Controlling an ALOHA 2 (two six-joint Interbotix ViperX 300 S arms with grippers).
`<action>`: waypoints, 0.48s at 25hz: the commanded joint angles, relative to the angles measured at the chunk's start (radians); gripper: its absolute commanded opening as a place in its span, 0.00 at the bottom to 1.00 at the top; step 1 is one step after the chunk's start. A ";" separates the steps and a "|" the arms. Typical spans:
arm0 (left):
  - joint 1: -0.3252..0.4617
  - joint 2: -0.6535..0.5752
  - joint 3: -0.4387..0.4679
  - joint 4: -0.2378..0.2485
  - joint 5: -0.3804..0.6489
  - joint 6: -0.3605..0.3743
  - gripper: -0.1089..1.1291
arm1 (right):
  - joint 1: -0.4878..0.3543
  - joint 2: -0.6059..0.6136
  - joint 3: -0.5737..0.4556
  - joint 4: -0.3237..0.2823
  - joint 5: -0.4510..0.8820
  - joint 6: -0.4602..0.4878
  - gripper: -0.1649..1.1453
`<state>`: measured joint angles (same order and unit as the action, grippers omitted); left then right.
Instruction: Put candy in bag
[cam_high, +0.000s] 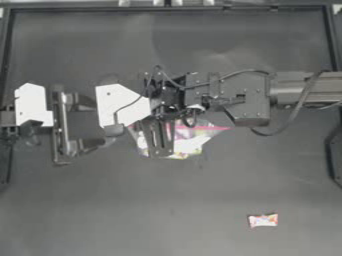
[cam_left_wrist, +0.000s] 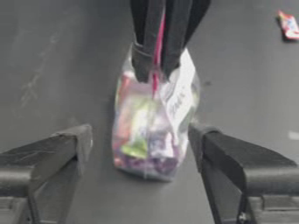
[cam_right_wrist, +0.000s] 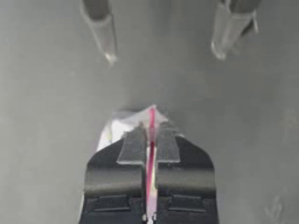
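dark table under even light

the table (cam_high: 167, 210) is a matte dark grey sheet with faint scuffs and pale smears; a thin raised rail (cam_high: 167, 8) frames its far edge and both sides, with lighter floor beyond.

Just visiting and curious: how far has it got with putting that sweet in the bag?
Early days. Done: the right gripper has pinched the bag by its pink seal strip. In hand: the left gripper is open beside the bag. Left: the candy lies untouched on the table, far from both.
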<state>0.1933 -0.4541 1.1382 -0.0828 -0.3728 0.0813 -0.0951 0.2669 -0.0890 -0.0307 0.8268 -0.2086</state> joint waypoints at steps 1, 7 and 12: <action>0.002 0.034 -0.035 0.003 -0.032 0.003 0.87 | 0.000 -0.057 -0.005 0.006 -0.017 0.002 0.17; 0.002 0.097 -0.061 0.006 -0.058 0.003 0.87 | 0.000 -0.066 0.008 0.005 -0.031 0.002 0.17; 0.002 0.121 -0.080 0.009 -0.087 0.005 0.87 | 0.000 -0.066 0.009 0.005 -0.031 0.002 0.17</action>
<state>0.1933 -0.3283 1.0830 -0.0767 -0.4433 0.0844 -0.0951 0.2485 -0.0690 -0.0291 0.8038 -0.2086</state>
